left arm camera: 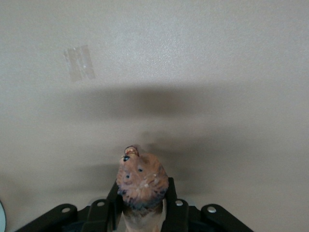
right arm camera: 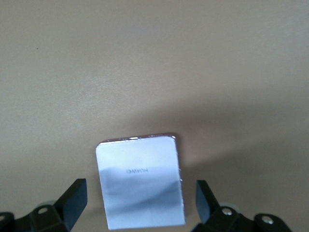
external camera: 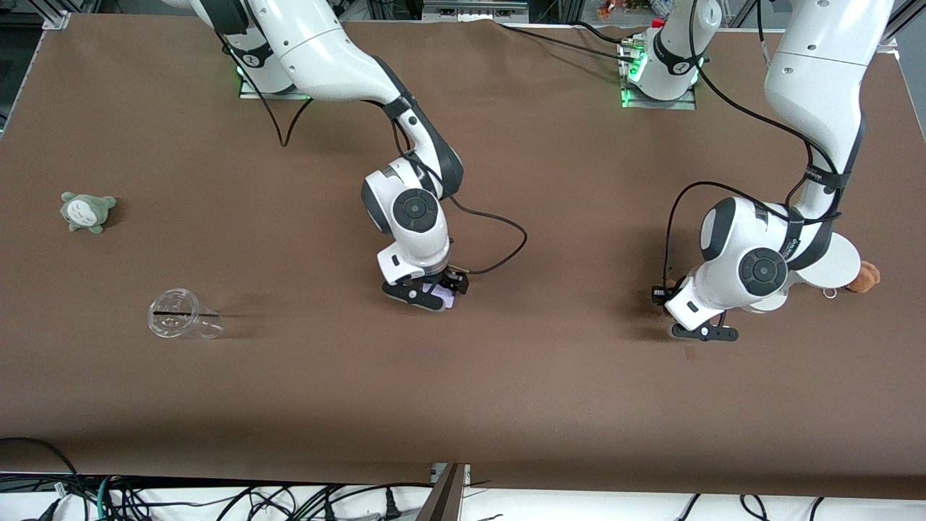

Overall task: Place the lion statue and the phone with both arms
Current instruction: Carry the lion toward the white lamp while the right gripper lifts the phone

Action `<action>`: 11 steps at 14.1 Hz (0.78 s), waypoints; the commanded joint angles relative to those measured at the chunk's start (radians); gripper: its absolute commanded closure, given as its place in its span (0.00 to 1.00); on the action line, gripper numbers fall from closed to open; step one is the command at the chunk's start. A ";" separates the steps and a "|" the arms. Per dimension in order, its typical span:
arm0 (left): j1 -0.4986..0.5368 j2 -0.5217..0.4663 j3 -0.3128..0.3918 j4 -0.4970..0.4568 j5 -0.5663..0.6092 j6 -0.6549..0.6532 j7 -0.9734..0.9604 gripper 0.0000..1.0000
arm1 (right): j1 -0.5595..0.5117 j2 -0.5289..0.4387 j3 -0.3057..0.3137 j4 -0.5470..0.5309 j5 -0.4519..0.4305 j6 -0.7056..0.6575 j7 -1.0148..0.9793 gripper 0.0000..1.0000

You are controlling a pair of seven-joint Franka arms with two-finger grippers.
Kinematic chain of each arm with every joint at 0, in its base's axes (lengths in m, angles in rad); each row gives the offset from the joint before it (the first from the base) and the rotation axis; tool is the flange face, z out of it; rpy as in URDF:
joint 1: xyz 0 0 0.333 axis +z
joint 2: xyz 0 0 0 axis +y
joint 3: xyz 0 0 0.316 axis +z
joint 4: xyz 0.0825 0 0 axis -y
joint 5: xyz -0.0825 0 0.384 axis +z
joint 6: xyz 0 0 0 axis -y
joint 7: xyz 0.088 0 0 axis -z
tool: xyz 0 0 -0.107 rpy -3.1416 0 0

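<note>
The phone, a pale lavender-white slab, lies flat on the brown table near its middle. It shows as a lavender sliver under the right hand in the front view. My right gripper is low over it and open. In the right wrist view its fingers stand apart from the phone's two long edges. My left gripper is low over the table toward the left arm's end. It is shut on the lion statue, whose reddish-brown head sticks out past the fingers. The hand hides the lion in the front view.
A white two-disc stand and an orange-brown plush sit beside the left hand. A grey-green plush and a clear plastic cup on its side lie toward the right arm's end. A strip of clear tape is on the table.
</note>
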 commanded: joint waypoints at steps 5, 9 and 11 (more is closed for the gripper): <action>0.013 -0.113 -0.014 0.023 0.010 -0.181 0.014 0.00 | 0.023 0.055 -0.014 0.032 0.007 0.051 0.012 0.00; 0.001 -0.276 -0.045 0.061 0.010 -0.367 0.009 0.00 | 0.035 0.083 -0.014 0.032 0.005 0.087 0.006 0.00; 0.001 -0.337 -0.063 0.127 0.010 -0.490 0.009 0.00 | 0.029 0.083 -0.017 0.032 0.003 0.089 -0.026 0.43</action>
